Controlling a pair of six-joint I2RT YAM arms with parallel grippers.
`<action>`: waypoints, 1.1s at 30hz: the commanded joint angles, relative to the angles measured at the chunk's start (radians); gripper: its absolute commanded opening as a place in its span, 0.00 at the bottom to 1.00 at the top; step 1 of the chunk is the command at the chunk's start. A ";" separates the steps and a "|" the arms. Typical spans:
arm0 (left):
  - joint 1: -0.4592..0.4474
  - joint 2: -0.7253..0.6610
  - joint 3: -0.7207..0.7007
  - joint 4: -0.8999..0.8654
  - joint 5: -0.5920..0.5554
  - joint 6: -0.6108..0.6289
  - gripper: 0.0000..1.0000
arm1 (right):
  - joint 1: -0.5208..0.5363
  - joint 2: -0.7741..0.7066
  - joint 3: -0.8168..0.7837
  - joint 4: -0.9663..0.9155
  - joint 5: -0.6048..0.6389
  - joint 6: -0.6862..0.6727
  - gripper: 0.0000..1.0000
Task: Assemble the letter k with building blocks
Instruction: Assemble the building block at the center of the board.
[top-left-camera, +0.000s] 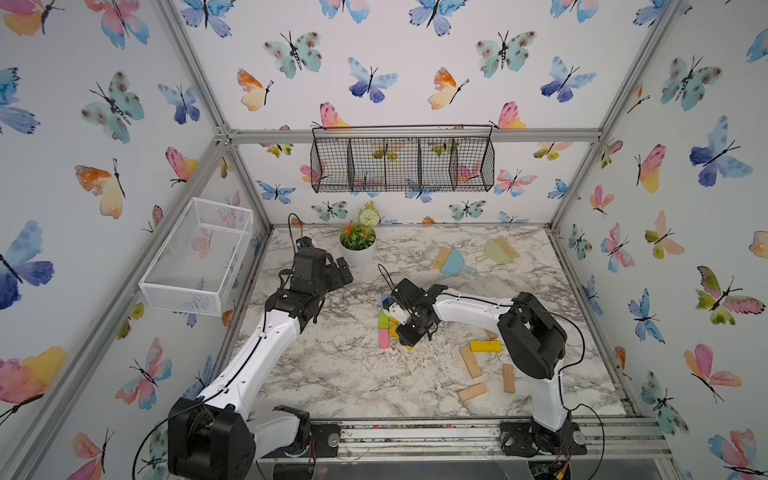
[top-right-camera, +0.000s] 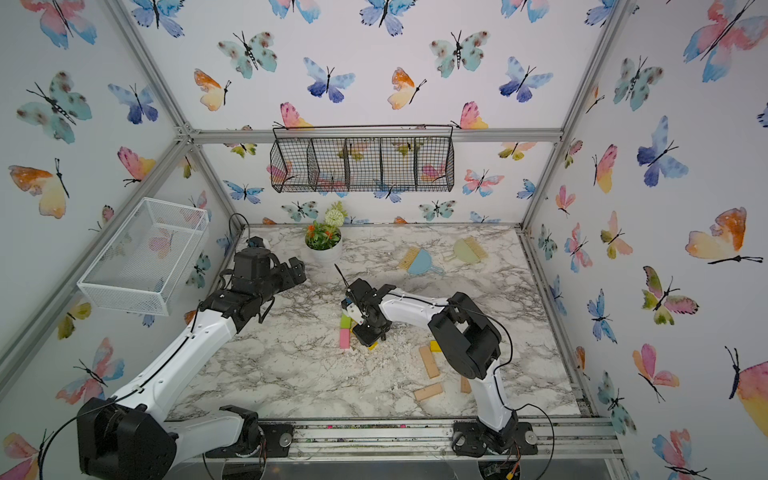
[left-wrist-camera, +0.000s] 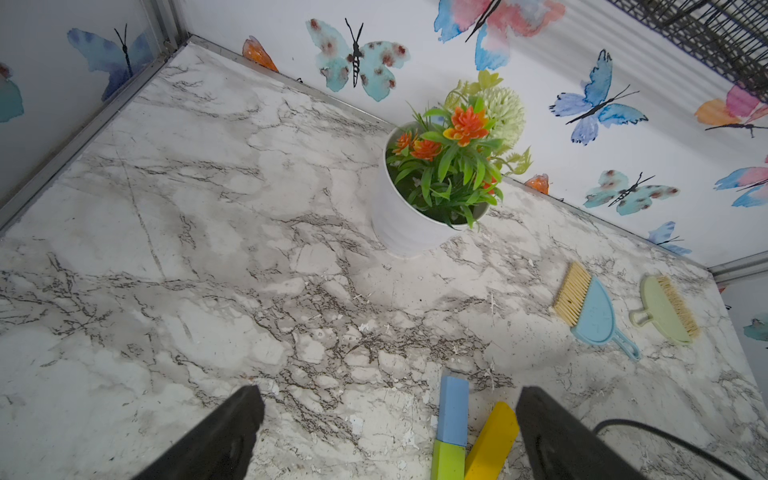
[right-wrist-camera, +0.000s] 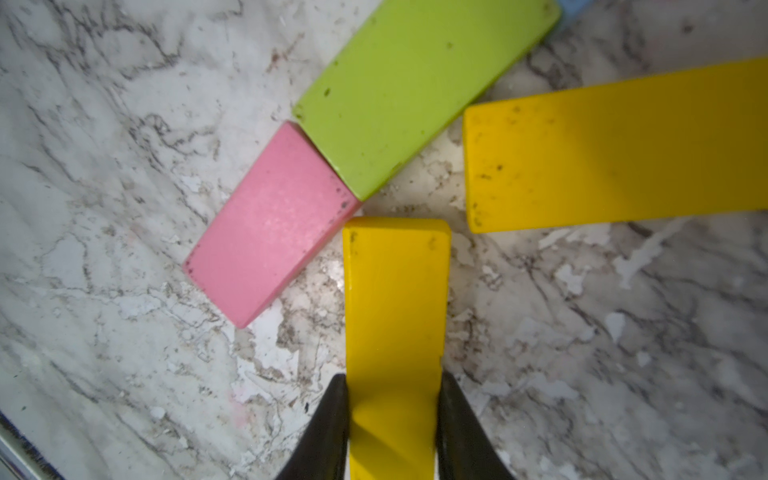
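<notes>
— What has the right gripper (right-wrist-camera: 391, 376) in it?
— It is closed on one yellow block (right-wrist-camera: 397, 291), at the near end. The far end lies just beside the place where the pink block (right-wrist-camera: 270, 232) and the green block (right-wrist-camera: 411, 83) meet end to end.
— And further from the hand?
— A second yellow block (right-wrist-camera: 623, 145) lies near the green one, not touching. Beyond the green one comes the light blue block (left-wrist-camera: 454, 409). The tan blocks (top-left-camera: 470, 361) lie well apart, back by the arm.
— The left gripper (left-wrist-camera: 388, 395)?
— Its jaws stand wide apart, well away from the blocks.

A robot lab booth; aluminium frame (top-left-camera: 270, 136), butterfly-papered walls (top-left-camera: 415, 62), marble tabletop (top-left-camera: 332, 374).
</notes>
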 joint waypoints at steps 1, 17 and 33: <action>0.005 -0.014 -0.004 -0.005 0.012 -0.003 0.98 | 0.007 0.025 0.023 -0.033 0.022 0.001 0.24; 0.006 -0.016 -0.006 -0.003 0.014 -0.003 0.98 | 0.007 0.059 0.053 -0.058 0.058 0.016 0.26; 0.006 -0.014 -0.008 -0.002 0.015 -0.003 0.98 | 0.007 0.073 0.059 -0.064 0.068 0.030 0.30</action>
